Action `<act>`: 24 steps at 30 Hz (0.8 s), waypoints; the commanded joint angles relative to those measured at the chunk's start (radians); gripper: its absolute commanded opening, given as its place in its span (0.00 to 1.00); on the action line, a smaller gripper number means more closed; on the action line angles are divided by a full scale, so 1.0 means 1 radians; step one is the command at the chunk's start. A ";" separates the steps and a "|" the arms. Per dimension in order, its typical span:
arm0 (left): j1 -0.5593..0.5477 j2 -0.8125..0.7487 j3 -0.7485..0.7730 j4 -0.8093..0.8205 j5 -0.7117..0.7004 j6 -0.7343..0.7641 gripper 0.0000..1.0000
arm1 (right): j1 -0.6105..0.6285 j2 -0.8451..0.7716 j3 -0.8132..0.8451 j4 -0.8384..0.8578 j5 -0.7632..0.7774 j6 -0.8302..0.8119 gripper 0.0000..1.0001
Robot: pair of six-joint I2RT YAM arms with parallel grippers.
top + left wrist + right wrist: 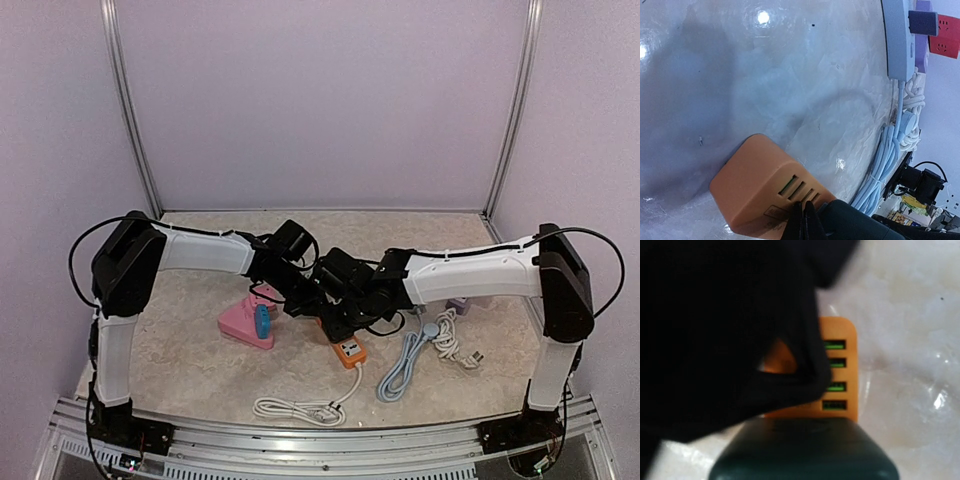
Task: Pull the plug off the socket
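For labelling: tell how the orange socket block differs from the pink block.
The orange socket block lies under both arms; the pink block lies mostly uncovered, left of it. The orange one trails a white cable; the pink one carries a blue piece. Both rest on the table.

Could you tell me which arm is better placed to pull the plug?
Probably right: the right hand is over a black shape covering the orange strip, while the left hand reaches only its slotted end.

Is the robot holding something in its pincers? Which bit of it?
Cannot tell. The left pincer touches the orange power strip at its slotted end, and the right pincer is there too, but dark shapes hide any grip.
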 commanded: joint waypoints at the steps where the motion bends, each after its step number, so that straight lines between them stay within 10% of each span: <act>1: -0.018 0.033 -0.017 0.032 0.011 0.042 0.00 | 0.018 0.023 0.037 0.015 -0.015 0.009 0.10; 24: -0.038 0.122 -0.147 -0.135 -0.122 0.051 0.00 | -0.009 0.007 0.186 -0.150 0.061 0.050 0.10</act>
